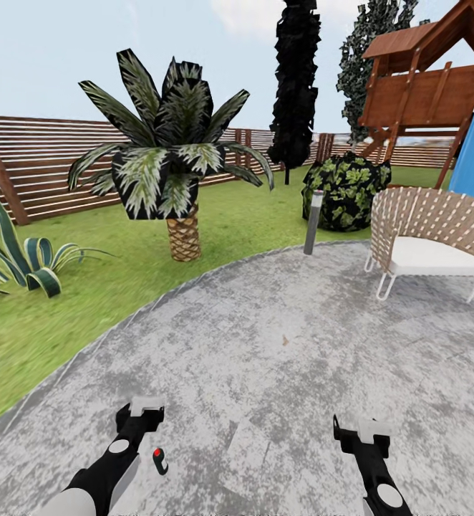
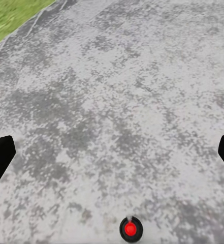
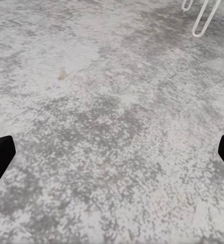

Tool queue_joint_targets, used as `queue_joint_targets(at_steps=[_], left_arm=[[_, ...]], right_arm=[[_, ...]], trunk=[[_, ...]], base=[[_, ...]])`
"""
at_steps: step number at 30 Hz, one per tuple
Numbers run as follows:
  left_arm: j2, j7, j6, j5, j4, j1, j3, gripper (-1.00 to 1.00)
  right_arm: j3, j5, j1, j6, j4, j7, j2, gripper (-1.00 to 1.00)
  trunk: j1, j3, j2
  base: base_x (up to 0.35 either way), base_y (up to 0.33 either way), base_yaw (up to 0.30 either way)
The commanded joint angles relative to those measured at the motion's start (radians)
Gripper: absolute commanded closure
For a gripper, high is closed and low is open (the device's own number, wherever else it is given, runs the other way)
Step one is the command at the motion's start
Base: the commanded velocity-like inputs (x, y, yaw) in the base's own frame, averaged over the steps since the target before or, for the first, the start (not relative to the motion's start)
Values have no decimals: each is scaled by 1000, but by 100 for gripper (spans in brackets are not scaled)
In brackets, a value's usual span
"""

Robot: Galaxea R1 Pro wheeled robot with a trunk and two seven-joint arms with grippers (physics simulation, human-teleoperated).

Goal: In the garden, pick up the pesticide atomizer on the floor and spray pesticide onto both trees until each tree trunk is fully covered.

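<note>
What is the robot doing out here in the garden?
The robot stands on the grey concrete floor with both arms held low. Its left gripper is open and hangs just beside a tiny dark bottle with a red top, the pesticide atomizer, which stands on the floor untouched. The right gripper is open too and holds nothing. A short palm and a chair are ahead.

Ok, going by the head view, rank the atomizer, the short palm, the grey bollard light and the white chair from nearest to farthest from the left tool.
1. Pesticide atomizer, on the paving beside the left tool.
2. Short palm, ahead on the lawn.
3. Grey bollard light and white chair, ahead to the right: too close to call.
</note>
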Motion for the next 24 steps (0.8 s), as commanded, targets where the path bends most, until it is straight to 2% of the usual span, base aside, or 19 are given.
queue_joint_targets(at_steps=[1,10,16,24], left_arm=[[0,1,0,0,0,0,0,-100],[0,0,-8,-2,20,1,0,-100],[-1,0,-97,-3,56,1,0,-100],[0,0,-108,-3,61,0,0,-100]], right_arm=[[0,0,0,0,0,0,0,-100],[0,0,0,0,-1,0,0,-100],[0,0,0,0,-1,-1,0,-100],[0,0,0,0,-2,-1,0,-100]], trunk=[[4,-4,-7],[38,-46,-70],[61,-74,-112],[92,-112,-168]], base=[[0,0,-1],[0,0,0],[0,0,0],[0,0,0]])
